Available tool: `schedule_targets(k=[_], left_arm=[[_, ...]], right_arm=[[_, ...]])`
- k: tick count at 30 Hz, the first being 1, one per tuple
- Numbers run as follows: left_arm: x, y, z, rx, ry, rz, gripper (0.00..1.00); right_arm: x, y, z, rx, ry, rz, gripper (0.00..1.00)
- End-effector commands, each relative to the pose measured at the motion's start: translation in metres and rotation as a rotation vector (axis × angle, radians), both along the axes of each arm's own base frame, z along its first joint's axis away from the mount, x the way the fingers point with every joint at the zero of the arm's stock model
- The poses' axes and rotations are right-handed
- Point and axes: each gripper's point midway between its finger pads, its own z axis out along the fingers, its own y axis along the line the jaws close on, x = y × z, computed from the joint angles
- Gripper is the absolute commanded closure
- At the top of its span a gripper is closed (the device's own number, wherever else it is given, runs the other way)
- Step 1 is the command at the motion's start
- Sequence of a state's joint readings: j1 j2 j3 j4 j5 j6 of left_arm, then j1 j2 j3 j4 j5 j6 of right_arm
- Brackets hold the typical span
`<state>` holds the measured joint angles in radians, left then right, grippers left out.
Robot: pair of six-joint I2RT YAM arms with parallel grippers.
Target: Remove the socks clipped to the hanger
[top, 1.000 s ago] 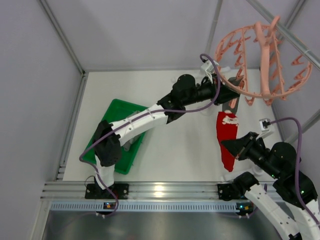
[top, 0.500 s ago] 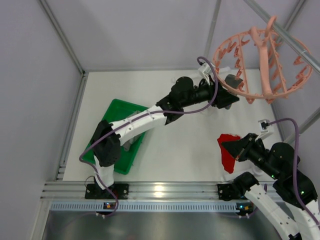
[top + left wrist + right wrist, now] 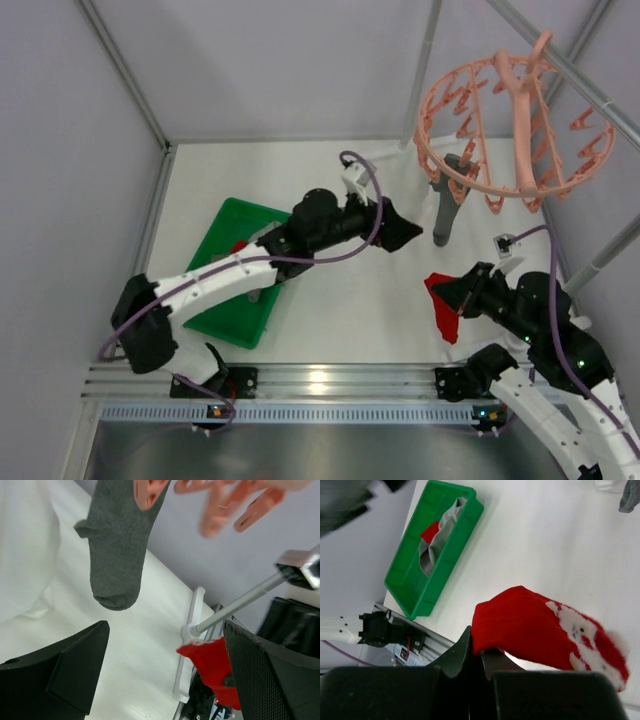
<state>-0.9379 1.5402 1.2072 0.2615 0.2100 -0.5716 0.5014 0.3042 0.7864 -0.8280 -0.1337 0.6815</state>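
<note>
Slippage was judged possible for the red sock (image 3: pixel 530 625), nipped only at its edge by the closed right pincer (image 3: pixel 476 647) below the hanger (image 3: pixel 523 120), while the left pincer (image 3: pixel 165 630) was held wide and empty near the hanger's clipped grey sock (image 3: pixel 120 540).

**A robotics lab test cell, not a home**

A bare white table (image 3: pixel 330 320) is boxed in on its far and left sides by plain grey panels (image 3: pixel 290 60) set in metal posts (image 3: pixel 120 85). Along the table's near edge runs a slotted aluminium rail (image 3: pixel 330 378), and the left arm (image 3: pixel 230 270) and right arm (image 3: pixel 540 320) are bolted to it, each trailing exposed purple cable (image 3: pixel 365 215). The household items look like staged props. A pink hanger (image 3: pixel 510 130) hangs from a metal bar (image 3: pixel 570 65) above the table's far right corner. A green tray (image 3: pixel 240 325) sits on the table's left side, and a red sock (image 3: pixel 443 312) is over its near right part.
</note>
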Motion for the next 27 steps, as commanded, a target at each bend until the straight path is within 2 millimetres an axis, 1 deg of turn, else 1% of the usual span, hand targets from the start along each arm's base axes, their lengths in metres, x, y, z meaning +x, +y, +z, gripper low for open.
schedule_targets(k=[1, 2, 3, 4, 5, 6, 7, 8, 9, 10, 11, 12, 13, 14, 15, 16, 17, 18, 19, 20, 21, 22, 23, 24, 25, 26, 27], left_arm=[[-0.015, 0.063, 0.077, -0.1, -0.158, 0.154, 0.01], [-0.019, 0.074, 0.081, -0.097, -0.168, 0.173, 0.02], [-0.025, 0.084, 0.077, -0.077, -0.179, 0.181, 0.01], [-0.024, 0.111, 0.086, -0.066, -0.179, 0.276, 0.01], [-0.025, 0.125, 0.089, -0.048, -0.192, 0.313, 0.01], [-0.024, 0.139, 0.092, -0.04, -0.191, 0.362, 0.01], [-0.026, 0.163, 0.102, -0.047, -0.195, 0.433, 0.01], [-0.029, 0.174, 0.098, -0.026, -0.19, 0.455, 0.01], [-0.031, 0.183, 0.101, -0.028, -0.197, 0.471, 0.01], [-0.037, 0.196, 0.109, -0.054, -0.212, 0.487, 0.01], [-0.039, 0.202, 0.105, -0.035, -0.207, 0.494, 0.02], [-0.041, 0.207, 0.104, -0.029, -0.205, 0.502, 0.01], [-0.044, 0.214, 0.107, -0.036, -0.206, 0.511, 0.02], [-0.046, 0.216, 0.105, -0.032, -0.201, 0.51, 0.01], [-0.048, 0.218, 0.105, -0.032, -0.2, 0.506, 0.02], [-0.053, 0.223, 0.111, -0.057, -0.204, 0.501, 0.01], [-0.057, 0.224, 0.111, -0.066, -0.205, 0.488, 0.02], [-0.061, 0.229, 0.116, -0.084, -0.208, 0.489, 0.02], [-0.063, 0.232, 0.119, -0.095, -0.211, 0.49, 0.02], [-0.064, 0.236, 0.123, -0.103, -0.217, 0.495, 0.02], [-0.066, 0.24, 0.126, -0.111, -0.225, 0.499, 0.02], [-0.069, 0.243, 0.13, -0.122, -0.232, 0.5, 0.02], [-0.07, 0.247, 0.133, -0.135, -0.235, 0.504, 0.03], [-0.071, 0.251, 0.136, -0.147, -0.237, 0.515, 0.03], [-0.075, 0.259, 0.141, -0.169, -0.245, 0.525, 0.03], [-0.078, 0.264, 0.145, -0.184, -0.254, 0.529, 0.03], [-0.081, 0.271, 0.151, -0.207, -0.262, 0.537, 0.03]], right_arm=[[0.015, 0.016, 0.006, 0.002, -0.049, 0.061, 1.0], [0.022, 0.023, 0.008, 0.014, -0.055, 0.076, 1.0], [0.025, 0.029, 0.005, 0.021, -0.05, 0.096, 1.0], [0.023, 0.038, 0.006, 0.051, -0.041, 0.14, 1.0], [0.032, 0.047, 0.009, 0.077, -0.057, 0.158, 1.0], [0.035, 0.053, 0.009, 0.09, -0.053, 0.171, 1.0], [0.04, 0.057, 0.01, 0.101, -0.055, 0.17, 1.0], [0.045, 0.067, 0.004, 0.089, -0.031, 0.187, 1.0], [0.051, 0.075, 0.011, 0.096, -0.065, 0.195, 1.0], [0.061, 0.079, 0.011, 0.071, -0.077, 0.159, 1.0], [0.057, 0.106, 0.009, 0.036, -0.057, 0.227, 1.0], [0.06, 0.121, 0.014, 0.014, -0.087, 0.251, 1.0], [0.063, 0.135, 0.014, -0.015, -0.096, 0.255, 1.0], [0.059, 0.166, 0.016, -0.045, -0.087, 0.319, 1.0], [0.063, 0.177, 0.017, -0.069, -0.105, 0.327, 1.0], [0.067, 0.19, 0.025, -0.059, -0.133, 0.326, 1.0], [0.074, 0.208, 0.024, -0.064, -0.128, 0.339, 1.0], [0.079, 0.218, 0.027, -0.06, -0.137, 0.35, 1.0], [0.087, 0.237, 0.008, -0.095, -0.101, 0.38, 1.0], [0.094, 0.253, 0.029, -0.068, -0.127, 0.399, 1.0], [0.096, 0.267, 0.029, -0.064, -0.121, 0.432, 1.0], [0.094, 0.282, 0.029, -0.044, -0.108, 0.482, 1.0], [0.105, 0.305, 0.026, -0.03, -0.105, 0.499, 1.0], [0.109, 0.315, 0.025, -0.021, -0.101, 0.51, 1.0], [0.107, 0.328, 0.024, -0.004, -0.092, 0.55, 1.0], [0.116, 0.346, 0.016, 0.002, -0.082, 0.565, 1.0], [0.12, 0.355, 0.012, 0.005, -0.065, 0.576, 1.0]])
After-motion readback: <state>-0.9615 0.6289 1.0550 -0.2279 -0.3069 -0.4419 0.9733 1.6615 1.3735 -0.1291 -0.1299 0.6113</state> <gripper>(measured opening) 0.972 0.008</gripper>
